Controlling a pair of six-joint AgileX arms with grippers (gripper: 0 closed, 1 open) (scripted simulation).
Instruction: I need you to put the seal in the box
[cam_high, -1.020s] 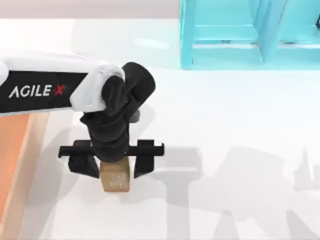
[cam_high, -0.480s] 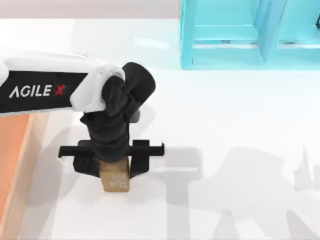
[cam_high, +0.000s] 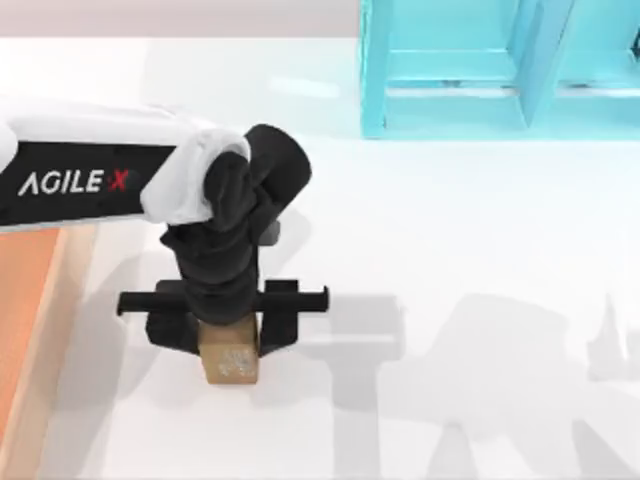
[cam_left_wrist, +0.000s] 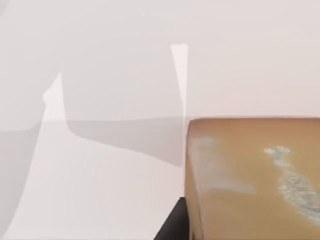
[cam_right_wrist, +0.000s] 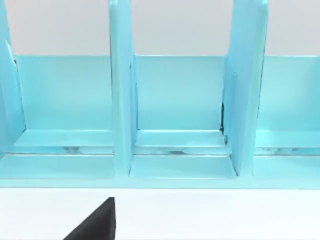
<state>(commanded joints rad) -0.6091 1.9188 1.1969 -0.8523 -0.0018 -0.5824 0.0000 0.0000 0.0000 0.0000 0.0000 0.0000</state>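
**Q:** Two fingers of the left gripper (cam_high: 222, 325) — how do they stand, and what has altered?

**A:** Both fingers are pressed against opposite flanks of the seal (cam_high: 230, 363); a second ago they stood visibly wider, with gaps beside the block; half a second ago they had drawn in; since then nothing has shifted; judged from this, the grasp is made and the lift comes next, though the seal appears not yet raised from the desk (cam_high: 450, 250).

**Q:** Where does the seal lie, and how is it oriented?

**A:** On the desk's left half, toward its near edge, well apart from the turquoise shelf (cam_high: 480, 70) at the far edge; the box (cam_high: 35, 310) lies at the left edge, its light rim near the gripper; the carved whitish face points upward, seen again in the left wrist view (cam_left_wrist: 250, 175); its long axis cannot be told from above, since the gripper covers the far part.

**Q:** And the other arm?

**A:** The right gripper (cam_right_wrist: 95, 222) is parked facing the shelf; whether it is apart or together cannot be told.
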